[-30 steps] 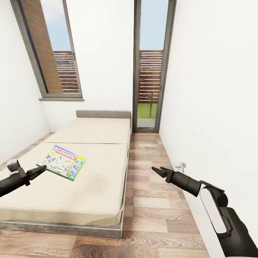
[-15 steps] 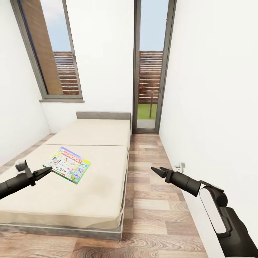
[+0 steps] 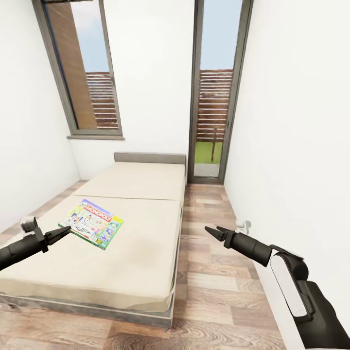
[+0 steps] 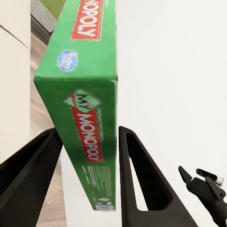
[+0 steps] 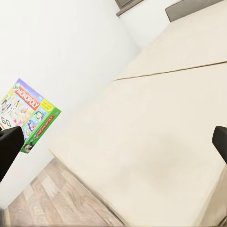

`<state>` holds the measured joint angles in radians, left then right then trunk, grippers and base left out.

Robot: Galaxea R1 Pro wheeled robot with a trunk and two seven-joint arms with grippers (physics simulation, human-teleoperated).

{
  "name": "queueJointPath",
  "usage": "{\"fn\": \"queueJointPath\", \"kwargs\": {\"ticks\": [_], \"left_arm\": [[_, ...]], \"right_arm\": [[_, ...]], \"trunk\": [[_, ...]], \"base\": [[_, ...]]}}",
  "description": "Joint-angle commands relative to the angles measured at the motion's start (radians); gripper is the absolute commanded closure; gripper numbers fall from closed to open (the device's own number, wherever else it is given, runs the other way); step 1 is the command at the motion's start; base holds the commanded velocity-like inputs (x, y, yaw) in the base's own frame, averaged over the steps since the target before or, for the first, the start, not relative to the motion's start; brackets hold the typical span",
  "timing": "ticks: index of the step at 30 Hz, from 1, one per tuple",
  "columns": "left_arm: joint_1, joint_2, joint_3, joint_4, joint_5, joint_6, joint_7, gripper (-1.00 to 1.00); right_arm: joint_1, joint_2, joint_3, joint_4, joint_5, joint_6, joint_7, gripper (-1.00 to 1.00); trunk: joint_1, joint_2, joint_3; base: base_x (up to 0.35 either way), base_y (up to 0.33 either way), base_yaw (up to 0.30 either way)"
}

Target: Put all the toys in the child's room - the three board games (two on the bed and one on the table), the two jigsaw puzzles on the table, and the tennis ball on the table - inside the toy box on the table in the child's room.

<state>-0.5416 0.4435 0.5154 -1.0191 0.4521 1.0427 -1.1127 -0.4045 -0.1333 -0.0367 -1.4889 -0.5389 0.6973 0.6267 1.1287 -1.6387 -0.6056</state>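
Your left gripper (image 3: 62,232) clamps the near edge of the green Monopoly board game (image 3: 92,223), its two fingers (image 4: 142,184) pressed against the box's flat faces, holding it tilted above the beige bed (image 3: 131,248). Your right gripper (image 3: 213,232) hangs over the wood-plank floor (image 3: 218,287) beside the bed, jaws parted and holding nothing, near the white wall (image 3: 296,146). Tall dark-framed windows (image 3: 214,92) stand beyond the headboard (image 3: 149,158).

White walls (image 3: 287,121), wood-plank floor (image 3: 218,272), two tall dark-framed windows (image 3: 221,87).
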Motion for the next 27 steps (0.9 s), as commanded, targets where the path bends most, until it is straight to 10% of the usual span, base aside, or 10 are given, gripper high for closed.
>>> {"fn": "queueJointPath", "kwargs": {"ticks": [1, 27], "left_arm": [[-0.001, 0.000, 0.001, 0.001, -0.001, 0.005, -0.004, 1.00], [-0.001, 0.000, 0.000, 0.001, -0.001, 0.005, -0.003, 1.00]], "right_arm": [[0.000, 0.000, -0.001, -0.001, -0.004, 0.007, 0.001, -1.00], [0.000, 0.000, 0.002, -0.001, 0.007, 0.007, -0.001, -1.00]], "trunk": [[-0.004, 0.007, 0.002], [-0.104, 0.189, 0.084]], "base": [[0.000, 0.000, 0.284], [0.000, 0.000, 0.292]]}}
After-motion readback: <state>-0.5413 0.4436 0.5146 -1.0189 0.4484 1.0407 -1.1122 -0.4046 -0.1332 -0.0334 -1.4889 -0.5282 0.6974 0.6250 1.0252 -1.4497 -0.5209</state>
